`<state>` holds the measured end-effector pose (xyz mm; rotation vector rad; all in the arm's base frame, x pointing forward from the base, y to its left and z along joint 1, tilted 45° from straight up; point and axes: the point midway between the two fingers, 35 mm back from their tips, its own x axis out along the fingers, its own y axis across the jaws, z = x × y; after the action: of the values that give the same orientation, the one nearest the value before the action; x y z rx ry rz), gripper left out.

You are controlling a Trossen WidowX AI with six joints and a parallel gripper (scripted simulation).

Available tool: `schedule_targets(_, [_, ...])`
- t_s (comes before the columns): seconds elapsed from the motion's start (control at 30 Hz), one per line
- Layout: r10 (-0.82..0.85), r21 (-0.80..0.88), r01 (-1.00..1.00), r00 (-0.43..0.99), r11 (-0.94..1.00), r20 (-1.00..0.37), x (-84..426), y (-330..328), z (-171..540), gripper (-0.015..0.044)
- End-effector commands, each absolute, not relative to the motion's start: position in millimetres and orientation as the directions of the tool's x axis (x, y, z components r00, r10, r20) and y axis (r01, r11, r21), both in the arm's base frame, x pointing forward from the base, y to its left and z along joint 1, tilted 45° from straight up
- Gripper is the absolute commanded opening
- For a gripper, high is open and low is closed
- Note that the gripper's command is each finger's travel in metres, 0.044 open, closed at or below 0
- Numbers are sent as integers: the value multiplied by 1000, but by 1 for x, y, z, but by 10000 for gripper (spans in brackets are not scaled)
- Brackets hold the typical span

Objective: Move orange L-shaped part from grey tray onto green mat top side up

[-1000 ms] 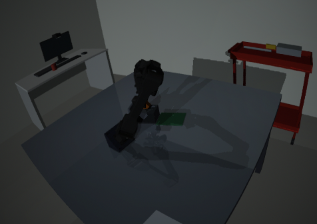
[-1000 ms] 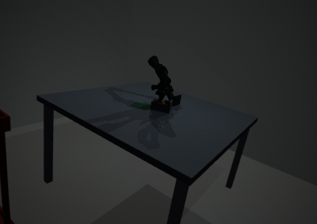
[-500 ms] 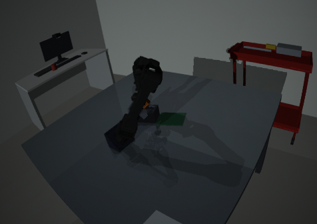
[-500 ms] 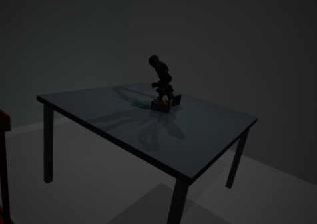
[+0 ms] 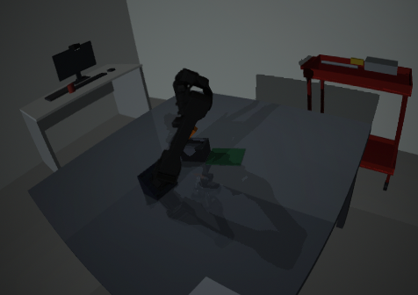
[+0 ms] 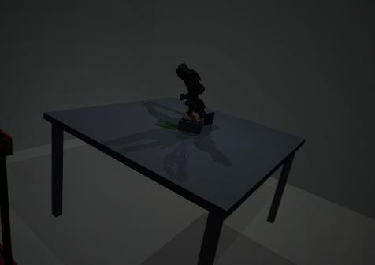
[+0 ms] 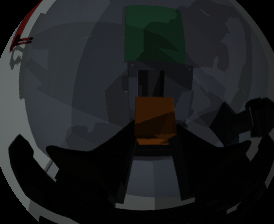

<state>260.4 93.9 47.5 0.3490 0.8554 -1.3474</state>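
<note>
The orange part [image 5: 193, 132] [image 6: 194, 117] [image 7: 155, 112] is raised and steeply tilted over the grey tray [image 5: 199, 154] [image 6: 189, 127] [image 7: 133, 75]. My gripper [image 7: 152, 124] is shut on the part, with one finger on each side of it in the wrist view. In the top view the arm hides the fingers and some of the part. Dark pocket openings show in the tray beyond the part in the wrist view. Whether the part's lower end is fully clear of the tray cannot be told. The green mat [image 5: 233, 156] [image 6: 165, 124] [image 7: 153, 35] lies flat beside the tray.
The arm's dark base block [image 5: 154, 184] stands on the table [image 5: 285, 156] [image 6: 150, 152], close to the tray. A red cart [image 5: 360, 75] and a white desk [image 5: 39, 105] with a monitor [image 5: 75, 61] stand away from the table.
</note>
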Motion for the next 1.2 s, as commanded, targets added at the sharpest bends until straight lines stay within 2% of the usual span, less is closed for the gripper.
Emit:
schedule_targets(0.0, [-700, -247, 943, -20, 225, -714, 260, 99, 52, 0])
schedule_targets(0.73, [-700, -248, 942, -19, 226, -714, 260, 124, 76, 0])
schedule_targets(1.17, [-701, -250, 940, -18, 230, -713, 264, 115, 88, 0])
